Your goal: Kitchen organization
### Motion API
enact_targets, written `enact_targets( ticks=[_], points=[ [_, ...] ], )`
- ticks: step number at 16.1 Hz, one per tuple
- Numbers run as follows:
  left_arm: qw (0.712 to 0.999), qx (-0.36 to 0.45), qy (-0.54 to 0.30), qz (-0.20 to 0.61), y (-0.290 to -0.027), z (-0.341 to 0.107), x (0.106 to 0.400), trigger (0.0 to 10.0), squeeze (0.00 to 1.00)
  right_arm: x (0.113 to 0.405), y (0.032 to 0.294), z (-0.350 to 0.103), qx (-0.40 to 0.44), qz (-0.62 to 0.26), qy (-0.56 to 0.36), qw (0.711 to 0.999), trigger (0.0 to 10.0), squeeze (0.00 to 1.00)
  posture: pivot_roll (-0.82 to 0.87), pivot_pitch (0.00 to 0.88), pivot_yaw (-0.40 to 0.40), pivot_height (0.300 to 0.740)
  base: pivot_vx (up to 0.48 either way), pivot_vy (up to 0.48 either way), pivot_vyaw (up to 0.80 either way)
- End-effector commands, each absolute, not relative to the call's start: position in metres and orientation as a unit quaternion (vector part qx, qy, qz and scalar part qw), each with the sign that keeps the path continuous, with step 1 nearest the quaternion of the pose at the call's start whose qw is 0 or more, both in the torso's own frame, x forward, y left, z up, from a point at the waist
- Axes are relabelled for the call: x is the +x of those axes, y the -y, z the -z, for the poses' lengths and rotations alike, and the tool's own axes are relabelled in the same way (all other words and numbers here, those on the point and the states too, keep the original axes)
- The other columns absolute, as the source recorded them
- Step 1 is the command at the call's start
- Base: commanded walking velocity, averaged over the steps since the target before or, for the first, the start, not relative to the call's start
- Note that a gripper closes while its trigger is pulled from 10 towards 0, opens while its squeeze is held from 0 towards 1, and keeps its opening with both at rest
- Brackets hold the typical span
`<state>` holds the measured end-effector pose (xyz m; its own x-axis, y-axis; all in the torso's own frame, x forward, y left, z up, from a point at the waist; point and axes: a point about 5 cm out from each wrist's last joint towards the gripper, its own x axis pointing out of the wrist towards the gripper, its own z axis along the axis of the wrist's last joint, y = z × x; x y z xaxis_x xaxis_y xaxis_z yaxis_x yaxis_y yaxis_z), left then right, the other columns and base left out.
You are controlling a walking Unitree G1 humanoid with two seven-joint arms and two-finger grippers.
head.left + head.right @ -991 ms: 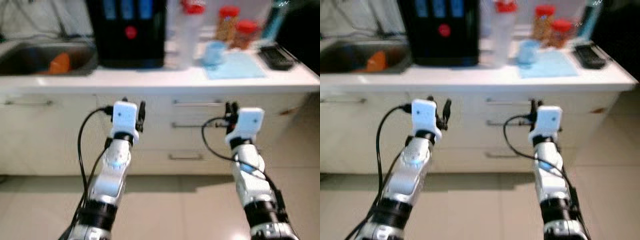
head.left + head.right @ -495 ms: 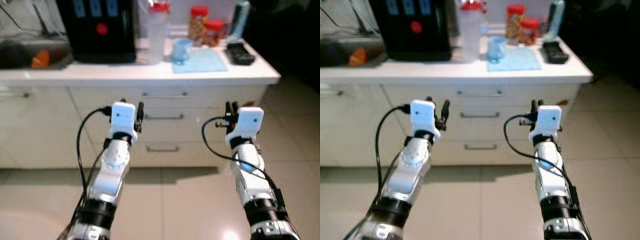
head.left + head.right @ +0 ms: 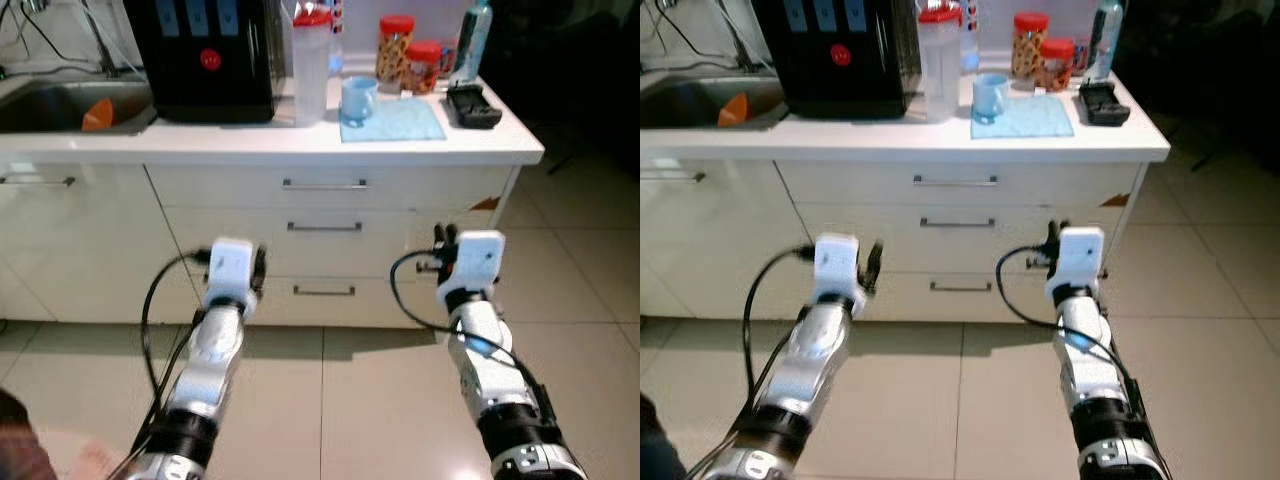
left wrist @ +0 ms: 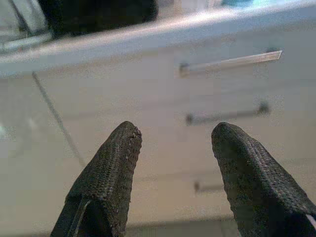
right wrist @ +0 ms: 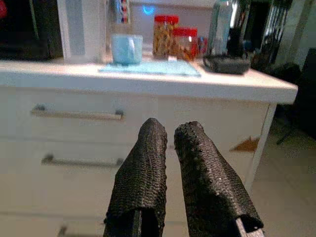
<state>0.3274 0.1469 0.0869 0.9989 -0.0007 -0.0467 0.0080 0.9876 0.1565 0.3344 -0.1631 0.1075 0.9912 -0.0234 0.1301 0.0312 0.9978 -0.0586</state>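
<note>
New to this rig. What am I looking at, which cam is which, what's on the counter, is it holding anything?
A humanoid robot stands on a tiled floor facing a white kitchen counter with drawers. The two wide pictures come from its head camera; the two close ones from cameras on each wrist, looking along the black fingers. The left gripper is open and the right gripper is nearly closed; both are empty, held short of the drawers. On the counter: a black appliance, a tall clear jug with a red lid, a blue cup on a blue mat, two red-lidded jars and a small black device. A sink sits at the left.
</note>
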Motion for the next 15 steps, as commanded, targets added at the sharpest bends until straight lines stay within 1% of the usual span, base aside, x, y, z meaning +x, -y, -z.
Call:
enact_targets(
  ticks=[1,3,4,6,8,11,13,15],
  points=[
    [0.992,0.116,-0.051,0.007,-0.151,-0.069,0.322,10.0,0.00,0.329,0.165,-0.091,-0.041,0.013,0.034,0.998,10.0,0.00,0.03,0.029,0.047,0.740,0.000,0.000,0.00],
    [0.990,0.105,-0.099,0.002,-0.157,-0.045,0.312,10.0,0.00,0.322,0.168,-0.070,-0.047,0.010,-0.007,0.999,10.0,0.00,0.03,0.029,0.040,0.740,0.000,0.000,0.00],
    [0.984,0.101,-0.144,-0.001,-0.162,-0.024,0.301,10.0,0.00,0.314,0.172,-0.052,-0.053,0.010,-0.046,0.997,10.0,0.00,0.03,0.030,0.040,0.740,0.000,0.000,0.00],
    [0.975,0.089,-0.203,-0.013,-0.169,0.002,0.282,10.0,0.00,0.298,0.175,-0.025,-0.065,0.004,-0.107,0.992,10.0,0.00,0.02,0.030,0.041,0.740,0.000,0.000,0.00],
    [0.968,0.082,-0.236,-0.018,-0.173,0.016,0.270,10.0,0.00,0.285,0.177,-0.006,-0.069,-0.001,-0.153,0.986,10.0,0.00,0.02,0.029,0.043,0.740,0.000,0.000,0.00],
    [0.949,0.081,-0.304,-0.028,-0.181,0.042,0.242,10.0,0.00,0.252,0.185,0.029,-0.067,0.002,-0.245,0.967,10.0,0.00,0.02,0.030,0.045,0.740,0.000,0.000,0.00],
    [0.940,0.079,-0.331,-0.028,-0.182,0.050,0.233,10.0,0.00,0.235,0.186,0.045,-0.059,-0.006,-0.292,0.954,10.0,0.00,0.01,0.032,0.047,0.740,0.000,0.000,0.00],
    [0.927,0.069,-0.366,-0.035,-0.183,0.062,0.216,10.0,0.00,0.213,0.191,0.062,-0.056,0.005,-0.348,0.936,10.0,0.00,0.02,0.030,0.048,0.740,0.000,0.000,0.00]
  ],
)
